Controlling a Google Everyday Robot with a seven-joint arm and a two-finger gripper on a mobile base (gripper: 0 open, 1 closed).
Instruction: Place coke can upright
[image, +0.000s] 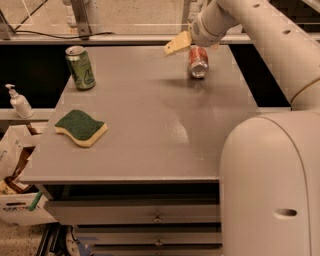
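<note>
The coke can (198, 62) is red-orange with a silver end facing the camera. It is tipped over, not upright, at the far right of the grey table (150, 130), with a dark shadow just in front of it. My gripper (183, 45) is at the end of the white arm that comes in from the upper right. It is right above and just left of the can's far end. I cannot tell whether it touches the can.
A green can (80, 67) stands upright at the far left of the table. A green and yellow sponge (81, 128) lies near the left edge. A soap dispenser (19, 101) and a box of clutter (17, 170) are left of the table. The robot's white body (270, 185) fills the lower right.
</note>
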